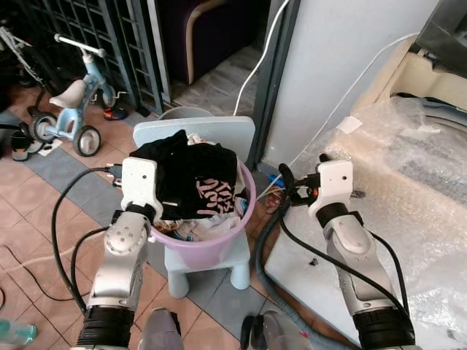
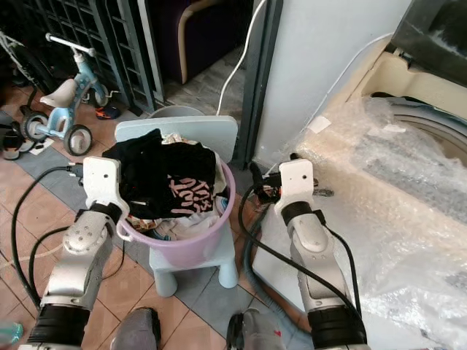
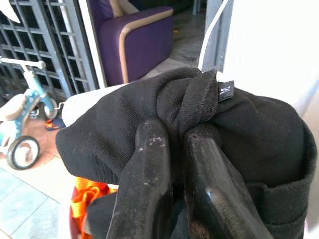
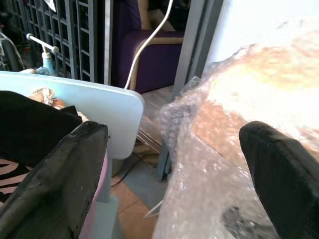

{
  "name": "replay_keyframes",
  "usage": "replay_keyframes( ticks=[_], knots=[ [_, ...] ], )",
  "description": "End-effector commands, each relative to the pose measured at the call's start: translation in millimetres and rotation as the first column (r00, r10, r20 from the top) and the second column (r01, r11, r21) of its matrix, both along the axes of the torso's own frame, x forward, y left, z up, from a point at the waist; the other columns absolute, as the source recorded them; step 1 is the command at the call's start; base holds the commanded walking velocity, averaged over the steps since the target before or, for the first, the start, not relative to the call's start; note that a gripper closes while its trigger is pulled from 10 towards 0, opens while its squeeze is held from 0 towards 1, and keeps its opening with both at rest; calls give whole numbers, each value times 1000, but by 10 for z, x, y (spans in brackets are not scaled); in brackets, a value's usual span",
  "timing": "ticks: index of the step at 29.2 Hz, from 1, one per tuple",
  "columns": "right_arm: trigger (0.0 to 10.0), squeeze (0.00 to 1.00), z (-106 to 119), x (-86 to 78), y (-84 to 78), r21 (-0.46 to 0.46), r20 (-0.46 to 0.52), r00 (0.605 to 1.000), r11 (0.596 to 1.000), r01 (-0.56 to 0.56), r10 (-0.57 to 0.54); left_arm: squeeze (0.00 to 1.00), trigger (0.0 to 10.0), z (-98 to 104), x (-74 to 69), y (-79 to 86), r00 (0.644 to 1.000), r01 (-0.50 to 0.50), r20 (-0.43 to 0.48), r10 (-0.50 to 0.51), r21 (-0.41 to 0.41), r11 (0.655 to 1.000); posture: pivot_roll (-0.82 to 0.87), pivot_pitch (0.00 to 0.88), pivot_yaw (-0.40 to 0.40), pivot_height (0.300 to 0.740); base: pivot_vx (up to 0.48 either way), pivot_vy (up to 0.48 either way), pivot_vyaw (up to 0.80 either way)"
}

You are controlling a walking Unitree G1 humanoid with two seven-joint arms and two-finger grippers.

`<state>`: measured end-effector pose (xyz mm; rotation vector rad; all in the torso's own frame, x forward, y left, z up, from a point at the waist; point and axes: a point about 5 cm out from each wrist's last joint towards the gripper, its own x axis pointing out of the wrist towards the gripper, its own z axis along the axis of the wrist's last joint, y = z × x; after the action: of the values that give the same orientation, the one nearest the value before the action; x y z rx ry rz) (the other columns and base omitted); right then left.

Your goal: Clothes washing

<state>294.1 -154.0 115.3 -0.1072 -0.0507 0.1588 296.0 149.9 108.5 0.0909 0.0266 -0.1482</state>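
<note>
The left gripper's (image 3: 172,149) two black fingers (image 3: 144,184) are pressed together on a fold of a black garment (image 3: 149,109), pinching the cloth between them at the near left side of a heaped pink laundry basin (image 1: 211,244). The right gripper's (image 4: 179,184) fingers (image 4: 60,174) are spread wide with nothing between them, held out to the right of the basin, just beside the bubble-wrapped edge of the washing machine (image 1: 408,182). The black garment lies on top of the pile, draped over the basin's left rim, with a black piece bearing pink lettering (image 1: 215,195) next to it and a bit of orange cloth (image 3: 87,196) underneath. The basin sits on a pale blue child's chair (image 1: 211,262) standing on the tiled floor (image 1: 44,211). Behind it on the far left stands a light blue tricycle (image 1: 69,109) in front of a dark metal grille (image 1: 87,29); farther back is a purple armchair (image 3: 134,40). A white cable (image 1: 263,58) runs down past a grey door frame (image 1: 273,80), and black hoses (image 1: 281,240) trail on the floor between the chair and the machine.
</note>
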Motion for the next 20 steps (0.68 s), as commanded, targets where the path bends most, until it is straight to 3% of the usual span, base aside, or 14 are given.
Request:
replay_keyframes(
  ticks=[1,12,20],
  knots=[
    [10000,0,40,-2,-21,-2,24,1000,1000,18,-18,0,10000,22,11,37,1000,-8,7,8,15,1000,42,70,-43,740,-296,-251,0],
    [10000,0,272,55,-43,-64,143,989,997,43,-33,0,10000,64,40,17,999,13,45,-13,1,1000,37,73,-45,740,-51,-45,0],
    [10000,0,298,99,-248,-113,170,972,977,181,-160,0,10000,158,83,26,996,37,77,-35,-32,999,29,77,-40,740,0,0,-800]
  ],
)
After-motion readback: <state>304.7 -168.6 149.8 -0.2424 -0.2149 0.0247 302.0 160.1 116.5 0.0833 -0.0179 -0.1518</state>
